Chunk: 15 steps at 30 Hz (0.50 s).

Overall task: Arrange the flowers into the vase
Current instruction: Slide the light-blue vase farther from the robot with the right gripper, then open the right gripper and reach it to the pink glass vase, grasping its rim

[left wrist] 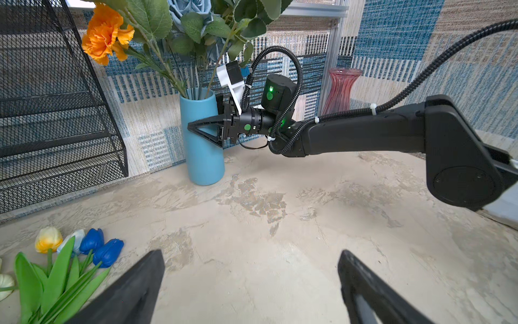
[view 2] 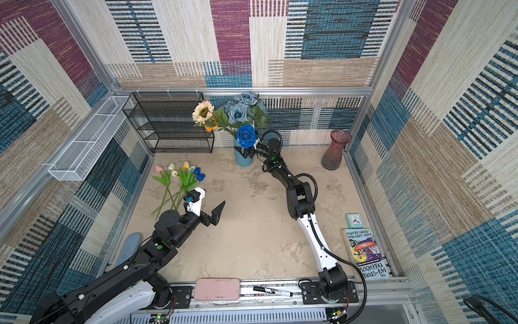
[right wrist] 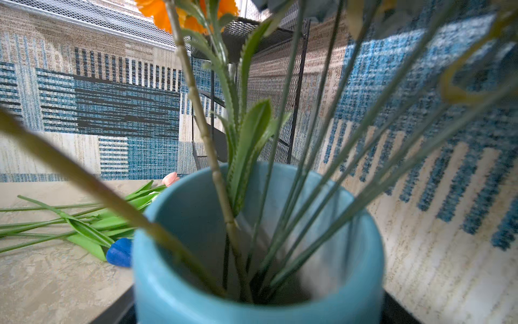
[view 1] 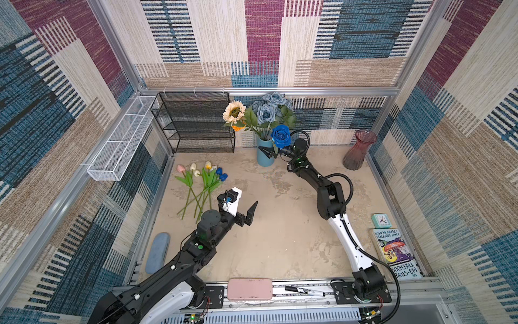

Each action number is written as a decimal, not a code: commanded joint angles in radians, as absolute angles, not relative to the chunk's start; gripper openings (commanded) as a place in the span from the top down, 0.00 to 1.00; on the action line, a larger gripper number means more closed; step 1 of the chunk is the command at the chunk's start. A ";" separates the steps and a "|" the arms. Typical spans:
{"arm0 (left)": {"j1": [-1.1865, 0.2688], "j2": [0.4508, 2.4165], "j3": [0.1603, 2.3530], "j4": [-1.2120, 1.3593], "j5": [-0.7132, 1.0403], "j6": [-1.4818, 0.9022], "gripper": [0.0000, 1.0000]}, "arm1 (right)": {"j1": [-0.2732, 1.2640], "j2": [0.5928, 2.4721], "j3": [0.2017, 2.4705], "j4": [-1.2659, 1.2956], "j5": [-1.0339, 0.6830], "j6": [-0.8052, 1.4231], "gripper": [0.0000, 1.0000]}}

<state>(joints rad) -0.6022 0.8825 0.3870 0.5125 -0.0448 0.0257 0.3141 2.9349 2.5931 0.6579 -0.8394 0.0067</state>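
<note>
**Top views.** The blue vase (view 1: 265, 162) is standing upright at the back of the surface (view 1: 280, 230) in both top views. It is carrying the dusty-blue roses (view 1: 266, 112), the cream sunflower (view 1: 234, 112) and the bright blue rose (view 1: 281, 136). The right gripper (view 1: 266, 151) is reaching to the blue vase, with one jaw lying across its front. The tulips (view 1: 200, 179) are lying loose on the surface at the left, well apart from the blue vase (view 2: 242, 162). The left gripper (view 1: 243, 207) is hovering near their stem ends and touching nothing.

**Left wrist view.** The jaws of the left gripper (left wrist: 249, 258) are standing wide, with only bare surface between them. The tulips (left wrist: 70, 252) are lying beside one jaw. The jaws of the right gripper (left wrist: 206, 117) are straddling the blue vase (left wrist: 203, 165), one in front and one behind. An orange flower (left wrist: 105, 33) is leaning out of the blue vase.

**Right wrist view.** The blue vase (right wrist: 196, 305) is filling the lower frame, with dark jaw parts showing at either side of it. The stems (right wrist: 221, 182) are standing inside its mouth. The tulips (right wrist: 84, 221) are lying on the surface beyond it.
</note>
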 commanded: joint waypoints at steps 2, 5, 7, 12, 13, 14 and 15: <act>-0.601 0.878 0.395 0.537 -0.034 0.051 0.00 | 0.312 2.941 2.601 0.744 -0.763 0.003 0.07; -0.600 0.875 0.393 0.533 -0.043 0.057 0.00 | 0.310 2.941 2.606 0.742 -0.743 -0.004 0.00; -0.601 0.876 0.391 0.540 -0.046 0.060 0.00 | 0.309 2.939 2.608 0.739 -0.735 -0.009 0.00; -0.600 0.883 0.413 0.538 -0.041 0.070 0.00 | 0.295 2.927 2.608 0.732 -0.739 0.005 0.00; -0.599 0.883 0.417 0.540 -0.040 0.070 0.01 | 0.292 2.919 2.605 0.726 -0.748 0.015 0.00; -0.601 0.884 0.419 0.541 -0.040 0.071 0.01 | 0.290 2.909 2.601 0.715 -0.753 0.022 0.00; -0.600 0.884 0.420 0.543 -0.039 0.069 0.00 | 0.288 2.894 2.589 0.702 -0.769 0.027 0.00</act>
